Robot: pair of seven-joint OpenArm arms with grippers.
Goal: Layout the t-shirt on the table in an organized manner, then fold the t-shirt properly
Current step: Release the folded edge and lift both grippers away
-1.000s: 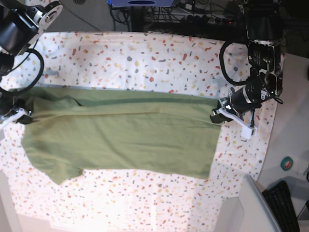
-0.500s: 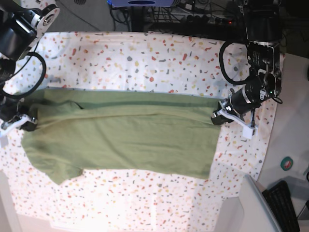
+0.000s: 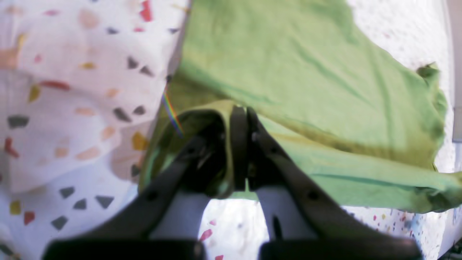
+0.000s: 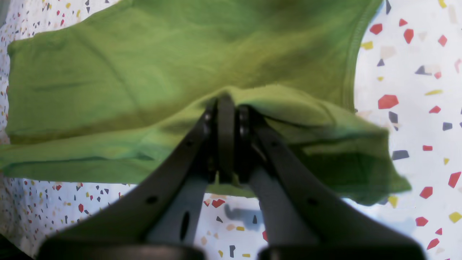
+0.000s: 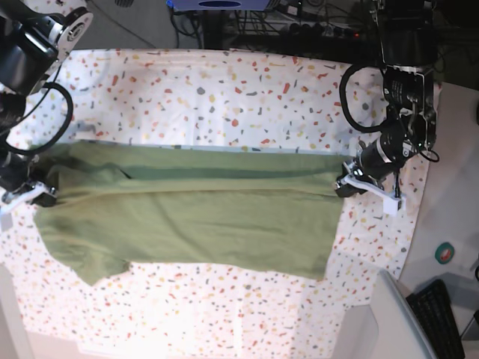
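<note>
— Well, where on the bench (image 5: 224,82), relative to each end effector?

— Stretched between the two: t-shirt (image 5: 194,213) spread wide across the speckled cloth, left end effector (image 5: 346,185) at one short edge, right end effector (image 5: 41,196) at the opposite one. Upper layer folded over toward the near side, forming a darker crease line running from one end effector to the other.

— And the left end effector (image 3: 239,119), apart or together?

— Together, clamped on the t-shirt (image 3: 306,72). Fabric edge pinched between the black fingers (image 3: 261,144), a loop of cloth wrapped around one side, the rest fanning away ahead and lifted just off the bench (image 3: 72,90) beside it.

— Same for the right end effector (image 4: 226,108)?

— Pressed together too, clamped on a fold of the t-shirt (image 4: 144,65). Cloth draped over both fingers (image 4: 207,144), sleeve hem sagging just beside them, bench (image 4: 408,108) showing beyond the hem and below the raised edge.

— Flat everywhere else?

— Mostly; slight wrinkles near the right end effector, lower sleeve lying out on the cloth.
</note>
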